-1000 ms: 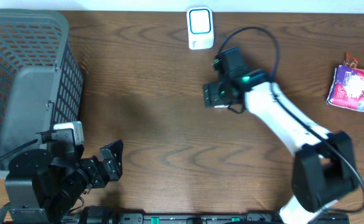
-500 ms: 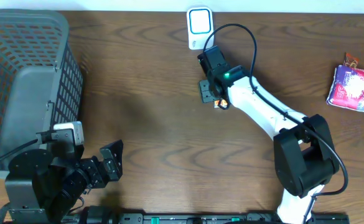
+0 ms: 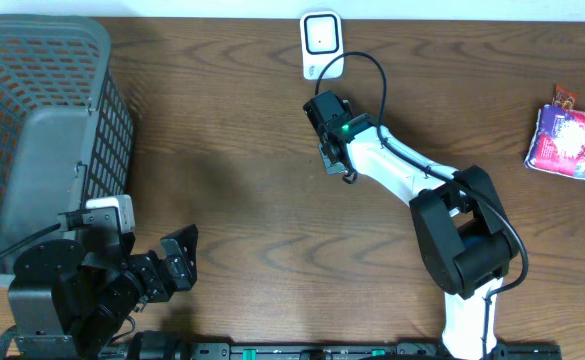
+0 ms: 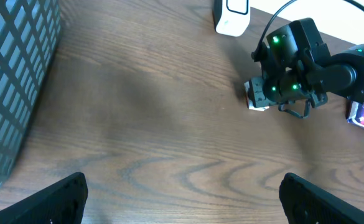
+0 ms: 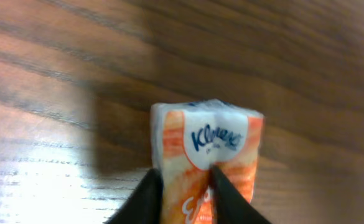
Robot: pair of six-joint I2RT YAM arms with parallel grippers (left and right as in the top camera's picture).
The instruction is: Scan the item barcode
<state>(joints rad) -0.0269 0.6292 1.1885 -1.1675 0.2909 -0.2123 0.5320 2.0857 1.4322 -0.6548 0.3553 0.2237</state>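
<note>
The right gripper (image 5: pixel 182 186) is clamped on one orange-and-white Kleenex tissue pack (image 5: pixel 216 134), low over the wooden table (image 3: pixel 232 200) and near the one white scanner (image 3: pixel 321 44) at the far edge. The left gripper (image 4: pixel 185 199) stands wide apart, holding nothing, beside one grey basket (image 3: pixel 42 120). One pink packet (image 3: pixel 567 140) lies well apart at the right.

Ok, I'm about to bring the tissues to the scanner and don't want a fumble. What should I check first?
1. Grip: the right gripper pinches the Kleenex pack at one end - ok.
2. Barcode side found: only the logo face shows - cannot tell.
3. Scanner uncovered, path from the pack free - ok.
4. Left gripper open, parked by the basket, out of the way - ok.
5. Pack lifted off the wood - cannot tell.
</note>
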